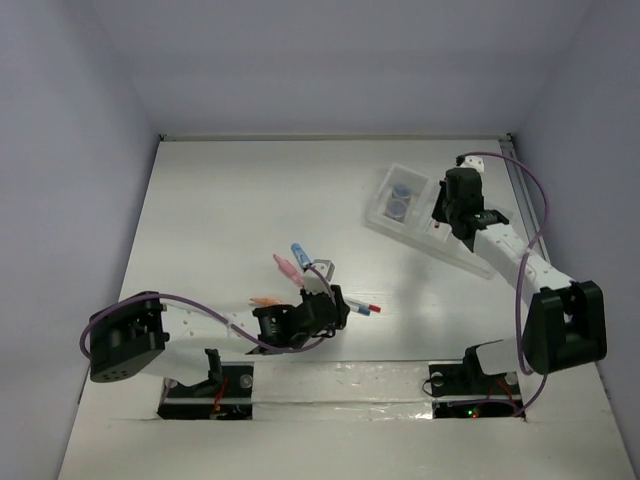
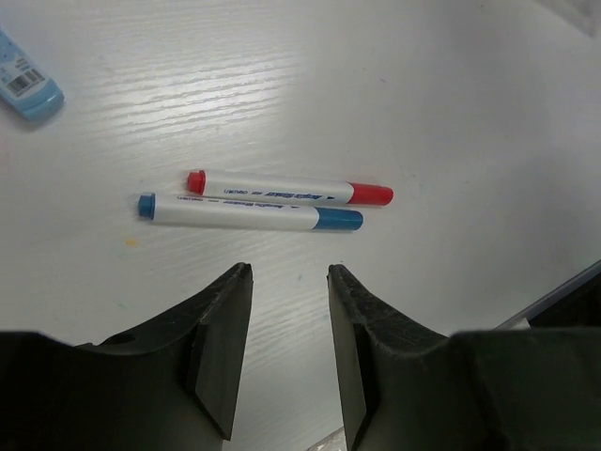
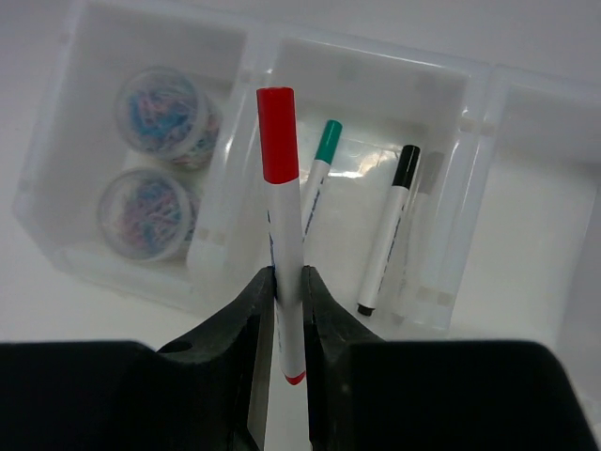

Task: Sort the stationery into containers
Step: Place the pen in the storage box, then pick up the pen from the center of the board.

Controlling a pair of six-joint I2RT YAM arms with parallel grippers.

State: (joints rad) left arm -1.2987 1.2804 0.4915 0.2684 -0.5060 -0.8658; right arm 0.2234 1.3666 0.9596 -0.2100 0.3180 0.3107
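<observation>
Tray (image 3: 376, 52) transl. plastic, glossy; table (image 2: 423, 113) white woodgrain, matt; L tool (image 2: 289, 272) black matt.

white wood-grain table (image 1: 250, 200), pale grey walls (image 1: 60, 150)

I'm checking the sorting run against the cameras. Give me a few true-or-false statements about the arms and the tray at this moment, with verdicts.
1. The right gripper is shut on a red-capped pen. True.
2. The middle compartment of the tray holds a teal-capped pen and a black-capped pen. True.
3. The two round discs lie loose on the table. False: both sit in an end compartment of the tray.
4. The left gripper grips the blue-capped pen. False: its fingers stand apart and empty, and that pen lies on the table ahead of them.
</observation>
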